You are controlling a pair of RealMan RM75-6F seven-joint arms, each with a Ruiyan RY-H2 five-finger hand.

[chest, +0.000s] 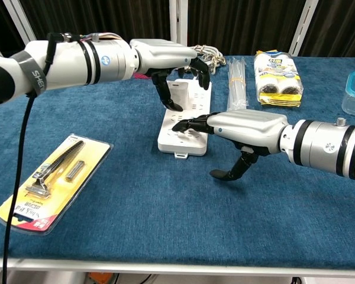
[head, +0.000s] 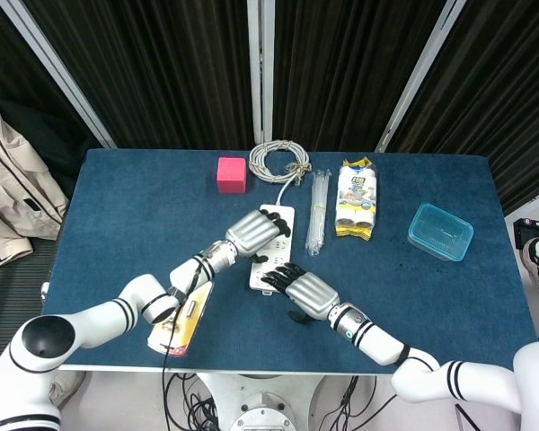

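Note:
A white power strip (head: 285, 218) (chest: 178, 142) lies lengthwise at mid-table, its cord running back to a coiled cable (head: 281, 162) (chest: 211, 54). My left hand (head: 251, 233) (chest: 171, 58) is over the strip's far half, fingers spread and curved downward, thumb pointing at its surface. My right hand (head: 298, 289) (chest: 239, 126) reaches in from the near right. Its dark fingertips are over the strip's near end and its thumb is down towards the cloth beside it. Neither hand holds anything. Whether either hand touches the strip I cannot tell.
A razor in a yellow blister pack (head: 181, 314) (chest: 50, 180) lies near left. At the back are a pink cube (head: 231, 174), a clear sleeve of straws (head: 317, 211) (chest: 236, 83) and a yellow pack of rolls (head: 356, 199) (chest: 278, 71). A blue lidded box (head: 440, 232) sits at right.

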